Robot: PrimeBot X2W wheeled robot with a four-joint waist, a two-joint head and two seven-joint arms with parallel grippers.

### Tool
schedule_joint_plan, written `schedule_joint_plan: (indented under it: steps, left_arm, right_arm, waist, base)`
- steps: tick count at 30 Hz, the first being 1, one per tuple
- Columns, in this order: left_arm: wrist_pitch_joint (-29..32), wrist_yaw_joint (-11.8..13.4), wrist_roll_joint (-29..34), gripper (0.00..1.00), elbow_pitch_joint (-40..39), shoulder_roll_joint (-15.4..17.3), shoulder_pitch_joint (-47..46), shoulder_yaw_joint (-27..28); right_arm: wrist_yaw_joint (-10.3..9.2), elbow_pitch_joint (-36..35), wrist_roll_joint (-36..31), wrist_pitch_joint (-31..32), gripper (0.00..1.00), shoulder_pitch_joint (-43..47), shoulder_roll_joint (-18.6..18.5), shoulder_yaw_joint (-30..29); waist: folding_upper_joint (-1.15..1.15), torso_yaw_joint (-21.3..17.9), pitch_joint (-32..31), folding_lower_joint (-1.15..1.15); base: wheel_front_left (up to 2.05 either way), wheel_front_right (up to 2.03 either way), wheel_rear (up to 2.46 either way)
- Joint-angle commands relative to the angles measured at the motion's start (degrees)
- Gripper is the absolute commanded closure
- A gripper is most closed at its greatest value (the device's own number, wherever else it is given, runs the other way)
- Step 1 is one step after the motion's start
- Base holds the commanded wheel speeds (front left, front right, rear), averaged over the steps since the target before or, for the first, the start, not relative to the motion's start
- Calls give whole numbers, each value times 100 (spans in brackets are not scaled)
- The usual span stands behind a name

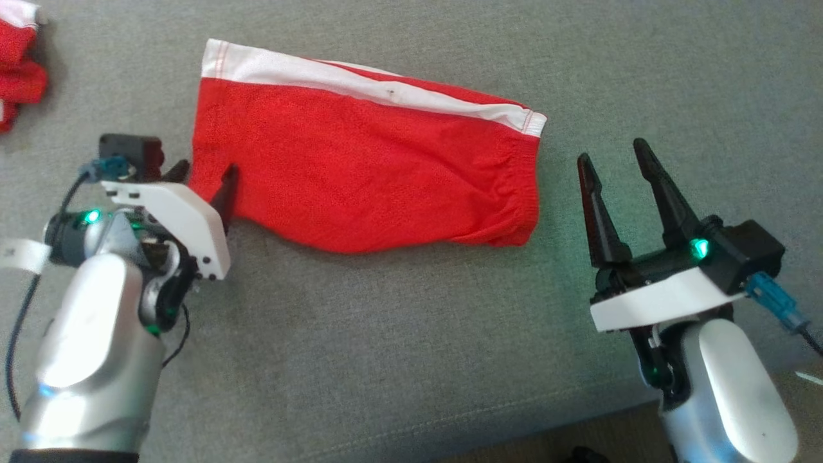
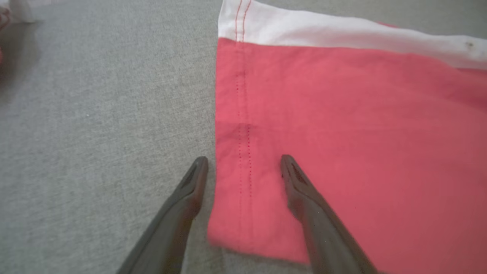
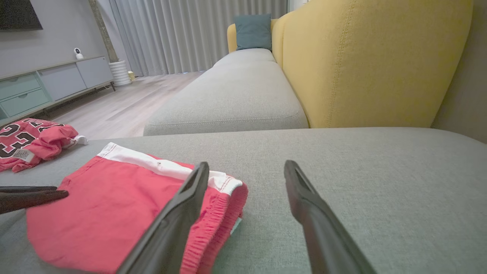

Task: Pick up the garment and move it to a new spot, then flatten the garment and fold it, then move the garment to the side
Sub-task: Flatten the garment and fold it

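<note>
The garment (image 1: pixel 360 173) is a pair of red shorts with a white side stripe, lying folded and flat on the grey sofa seat (image 1: pixel 398 360). My left gripper (image 1: pixel 204 172) is open at the garment's left hem. In the left wrist view the gripper (image 2: pixel 243 161) straddles the stitched hem of the shorts (image 2: pixel 342 133), one finger over grey cushion, the other over red cloth. My right gripper (image 1: pixel 614 157) is open to the right of the elastic waistband, apart from it. The right wrist view shows that gripper (image 3: pixel 246 167) beside the waistband end of the shorts (image 3: pixel 106 205).
Another red garment (image 1: pixel 19 64) lies bunched at the far left of the seat, seen with black numbers in the right wrist view (image 3: pixel 30 142). A yellow backrest (image 3: pixel 373 64) rises behind the seat. The seat's front edge (image 1: pixel 546 424) runs near the right arm.
</note>
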Motion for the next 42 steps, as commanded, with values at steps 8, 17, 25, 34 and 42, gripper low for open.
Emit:
schedule_joint_plan:
  steps: [8,17,25,34,42]
  left_arm:
    - [606,70,-282,1,-459,233,0,247]
    - [884,27,-535,100,-676,196,127,237]
    - [503,172,-757,100,-1263,147,622,483]
    - [354,521,-978,100,-2565,-182,1951,471]
    - [122,680,-875,100,-2788,-369,2260,340]
  right_arm:
    - [-5,-251,23,8,0,62,-7,86]
    - [-5,-170,86,-76,0,-22,12,156]
    - [-5,-105,73,-109,0,23,-24,62]
    - [-5,-137,40,135,0,99,-185,-17]
    - [-5,-145,19,470,0,23,-276,-70]
  waist:
    - [0,-87,56,0]
    - [0,-142,56,0]
    - [0,-5,-124,0]
    - [0,356,-336,0]
    - [0,493,-362,0]
  base:
    - [0,0,0]
    - [0,0,0]
    - [0,0,0]
    - [0,0,0]
    - [0,0,0]
